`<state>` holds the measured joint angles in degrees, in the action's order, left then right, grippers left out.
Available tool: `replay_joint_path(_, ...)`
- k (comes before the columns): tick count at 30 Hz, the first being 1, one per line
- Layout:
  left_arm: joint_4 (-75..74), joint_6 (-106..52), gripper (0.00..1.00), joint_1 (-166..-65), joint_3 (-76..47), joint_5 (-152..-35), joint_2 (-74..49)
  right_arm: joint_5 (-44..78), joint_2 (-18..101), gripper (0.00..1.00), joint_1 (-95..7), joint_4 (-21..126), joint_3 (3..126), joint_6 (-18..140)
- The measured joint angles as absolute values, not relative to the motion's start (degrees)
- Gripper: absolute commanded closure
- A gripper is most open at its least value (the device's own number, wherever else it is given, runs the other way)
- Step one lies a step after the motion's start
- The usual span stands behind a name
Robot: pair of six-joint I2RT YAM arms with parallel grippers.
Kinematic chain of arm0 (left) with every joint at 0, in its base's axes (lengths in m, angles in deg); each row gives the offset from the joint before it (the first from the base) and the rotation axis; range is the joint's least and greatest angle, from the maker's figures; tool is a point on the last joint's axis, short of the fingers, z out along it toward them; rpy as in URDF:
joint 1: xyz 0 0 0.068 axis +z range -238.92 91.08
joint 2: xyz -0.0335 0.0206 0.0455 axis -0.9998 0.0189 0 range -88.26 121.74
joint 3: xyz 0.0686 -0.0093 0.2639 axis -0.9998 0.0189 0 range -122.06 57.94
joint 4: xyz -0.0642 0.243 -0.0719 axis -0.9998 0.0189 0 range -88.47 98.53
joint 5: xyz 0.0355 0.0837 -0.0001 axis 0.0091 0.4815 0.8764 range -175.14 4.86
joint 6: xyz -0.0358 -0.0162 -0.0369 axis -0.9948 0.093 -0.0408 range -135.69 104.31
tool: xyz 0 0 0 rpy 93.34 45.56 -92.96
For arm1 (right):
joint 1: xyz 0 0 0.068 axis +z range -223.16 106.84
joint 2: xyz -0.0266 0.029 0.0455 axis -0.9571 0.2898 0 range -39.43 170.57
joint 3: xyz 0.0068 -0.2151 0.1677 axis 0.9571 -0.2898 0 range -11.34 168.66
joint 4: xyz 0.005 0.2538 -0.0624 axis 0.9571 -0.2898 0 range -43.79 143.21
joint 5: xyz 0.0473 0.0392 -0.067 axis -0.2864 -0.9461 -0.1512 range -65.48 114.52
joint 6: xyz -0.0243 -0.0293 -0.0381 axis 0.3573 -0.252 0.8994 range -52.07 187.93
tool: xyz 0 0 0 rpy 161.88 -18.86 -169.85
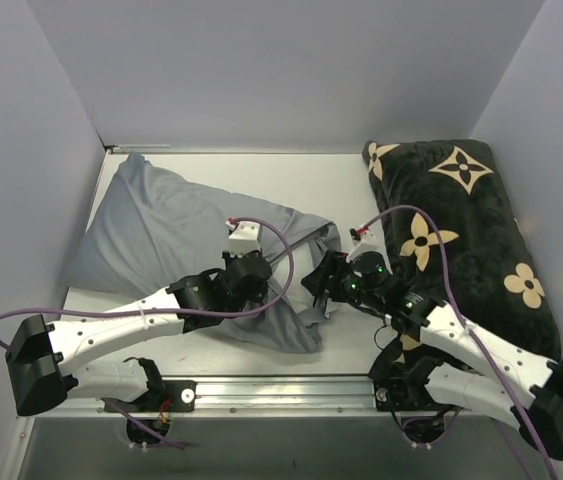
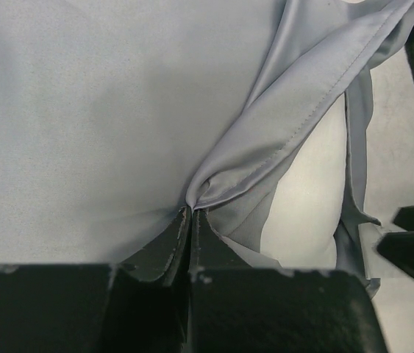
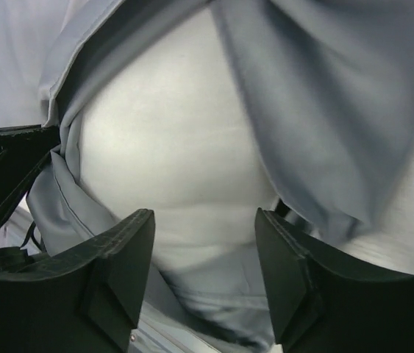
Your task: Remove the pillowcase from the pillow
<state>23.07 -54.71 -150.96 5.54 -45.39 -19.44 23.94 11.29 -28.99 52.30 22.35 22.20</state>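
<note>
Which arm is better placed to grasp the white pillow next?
Right. The right gripper is open, with the bare pillow directly in front of it. The left gripper is shut on the pillowcase hem, so it probably should hold that.

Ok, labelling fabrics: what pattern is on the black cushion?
The cushion bears tan flower motifs on black; clearest in the top external view.

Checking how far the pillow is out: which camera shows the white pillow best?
The right wrist view: the pillow fills its centre, bare and white, framed by the pillowcase. The left wrist view shows only a white strip at the opening; the top view shows only a small bare part between the grippers.
</note>
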Motion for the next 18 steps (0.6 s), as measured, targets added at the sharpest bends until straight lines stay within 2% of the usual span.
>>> replay_joint_path(4,22.7,-54.7,0.96,-151.0,5.5,-45.4,-18.6,20.6,19.3,0.25,-28.7,59.7,22.3,22.4)
replay_joint_path(5,22.6,-54.7,0.96,-151.0,5.5,-45.5,-18.5,20.2,20.6,0.20,-28.5,60.8,22.3,22.4)
replay_joint_path(6,22.5,-54.7,0.95,-151.0,5.5,-45.6,-18.3,20.2,21.7,0.09,-28.4,61.3,22.3,22.2)
replay_joint_path(8,22.4,-54.7,0.95,-151.0,5.5,-45.7,-18.3,20.3,22.7,0.01,-28.4,63.0,21.3,21.5)
replay_joint_path(18,22.3,-54.7,0.96,-151.1,5.8,-46.9,-18.3,19.7,26.0,0.00,-28.4,82.1,10.2,18.5)
